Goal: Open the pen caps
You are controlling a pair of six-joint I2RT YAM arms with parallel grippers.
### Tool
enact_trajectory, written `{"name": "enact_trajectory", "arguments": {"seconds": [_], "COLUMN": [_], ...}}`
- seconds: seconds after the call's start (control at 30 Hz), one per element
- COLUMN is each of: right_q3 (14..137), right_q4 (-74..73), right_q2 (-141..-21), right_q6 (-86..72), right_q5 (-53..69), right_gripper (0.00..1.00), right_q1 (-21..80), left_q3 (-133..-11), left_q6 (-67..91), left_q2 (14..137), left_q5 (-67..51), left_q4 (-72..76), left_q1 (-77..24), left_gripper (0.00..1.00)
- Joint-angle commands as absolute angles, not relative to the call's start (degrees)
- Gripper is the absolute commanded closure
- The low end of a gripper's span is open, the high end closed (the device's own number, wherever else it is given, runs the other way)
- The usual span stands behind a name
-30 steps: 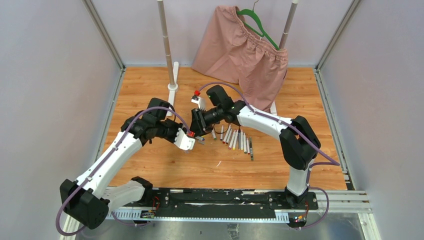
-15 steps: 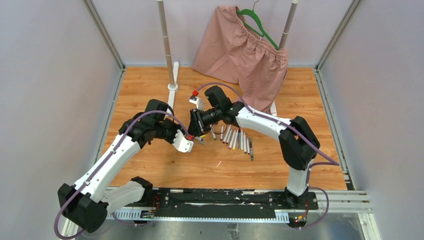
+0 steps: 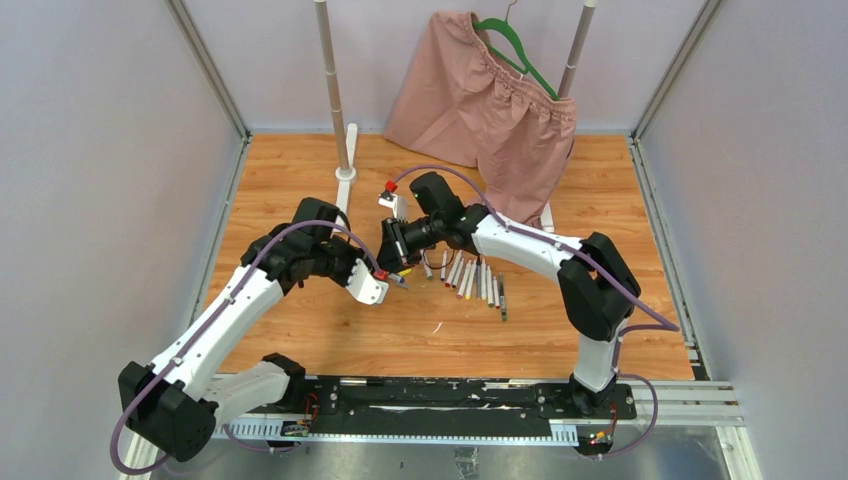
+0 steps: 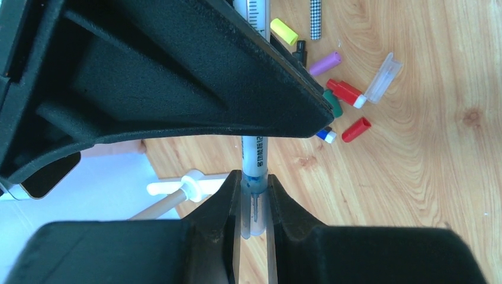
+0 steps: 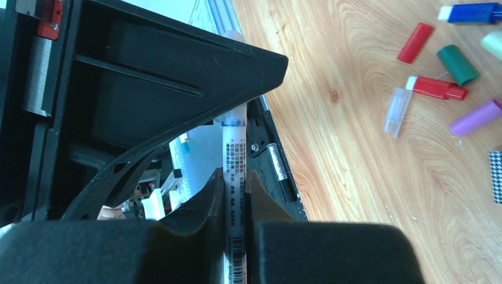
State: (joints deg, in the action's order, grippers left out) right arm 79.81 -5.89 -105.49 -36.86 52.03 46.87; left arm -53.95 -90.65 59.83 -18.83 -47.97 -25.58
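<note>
A: Top external view first. Where to look for the left gripper?

B: Over the middle of the wooden table, tip to tip with the right gripper, just left of the row of pens lying side by side.

A: Clenched or released?

B: Clenched, both. Seen from the left wrist, pinches a clear cap on the end of one pen, with a blue collar showing right at the cap's mouth. Seen from the right wrist, clamps the white printed barrel of that same pen farther along. So: held off the table, stretched straight between the two.

A: Cap off, or on?

B: Over the tip, at least. Fully seated or part-way out, cannot tell.

A: And the other caps?

B: Loose on the wood below the grippers, bunched close: yellow cap, purple cap, green cap, red cap, a second clear cap, and a red piece with a white end touching that clear one.

A: Anything at the far side?

B: Pink shorts on a green hanger, hung between two upright posts.
</note>
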Motion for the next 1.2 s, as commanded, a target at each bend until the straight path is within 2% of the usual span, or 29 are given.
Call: {"name": "enact_trajectory", "arguments": {"seconds": [0.0,0.33,0.63,1.1,1.17], "right_q3": [75.78,63.65,54.56,52.29,51.7], "right_q4": [-6.99,-7.94,-8.25,-13.91,-14.36], "right_q2": [-101.09,-92.22,-85.09,-80.92,-80.63], "right_q6": [-37.21,-35.95,-35.24,-31.39,-31.17], "right_q5": [49.08,46.19,45.18,45.04,45.0], "right_gripper": [1.0,1.0,1.0,1.0,1.0], "right_q1": [47.28,46.86,46.58,46.5,46.51], "left_q3": [-53.52,-53.26,-53.88,-54.31,-54.23], "left_q6": [-90.28,-89.45,-90.84,-93.08,-93.29], "left_q2": [61.55,65.32,66.32,69.91,70.33], "left_q5": [-12.88,-6.61,-6.22,-2.22,-1.29], "left_q4": [-45.06,-36.27,-35.29,-32.57,-31.83], "left_q1": [-25.84,-23.38,-18.91,-13.88,-13.38], "left_gripper": [1.0,1.0,1.0,1.0,0.93]}}
